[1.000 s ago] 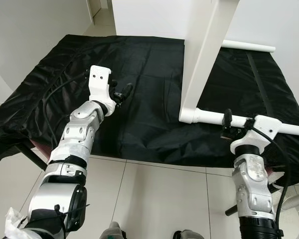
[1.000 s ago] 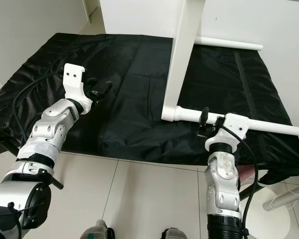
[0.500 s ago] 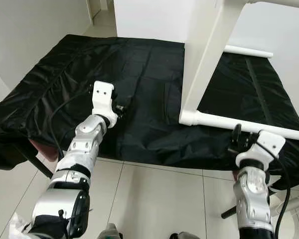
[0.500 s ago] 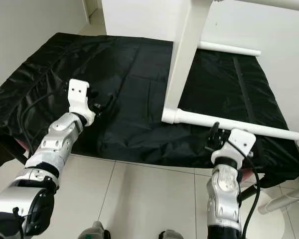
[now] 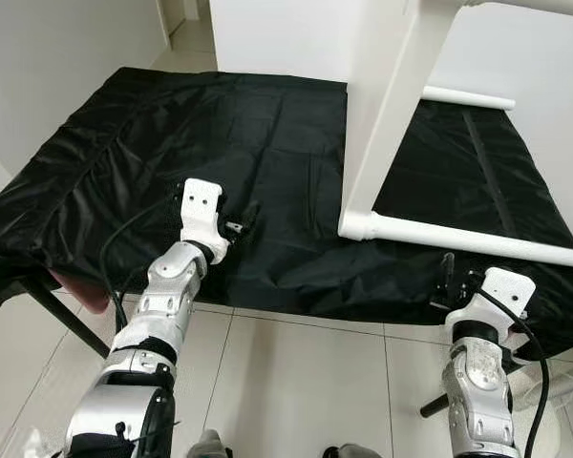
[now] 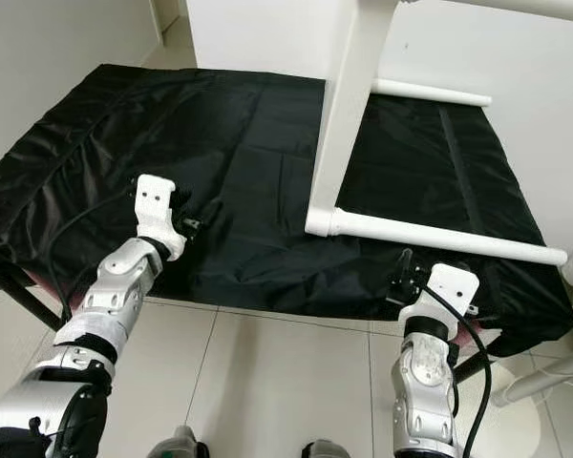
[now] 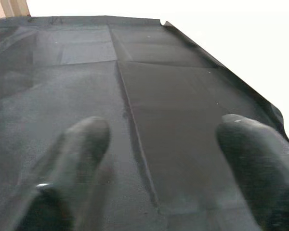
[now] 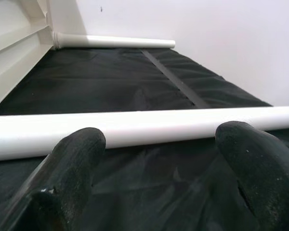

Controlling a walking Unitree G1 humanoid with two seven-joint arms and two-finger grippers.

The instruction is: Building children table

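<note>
Before us lies a black sheet [image 5: 267,143] spread over a low platform, its near edge hanging over the pale tiled floor [image 5: 296,382]. On the sheet stands the white children's table frame [image 5: 387,124], turned so that a flat white panel rises steeply from the cloth and two round white legs lie along it: the near leg [image 5: 468,240] runs from the panel's lower corner toward our right, and the far leg [image 6: 430,93] lies close to the white wall. Our left gripper [image 5: 241,220] hovers low over the sheet, well apart from the frame; in the left wrist view its fingers [image 7: 82,144] stand wide apart with only creased black cloth between them, so it holds nothing. Our right gripper [image 5: 448,277] sits at the near edge of the sheet, just on our side of the near leg. In the right wrist view its fingertips [image 8: 79,149] are spread wide, the near leg [image 8: 149,125] crosses beyond them without touching, and nothing is gripped.
</note>
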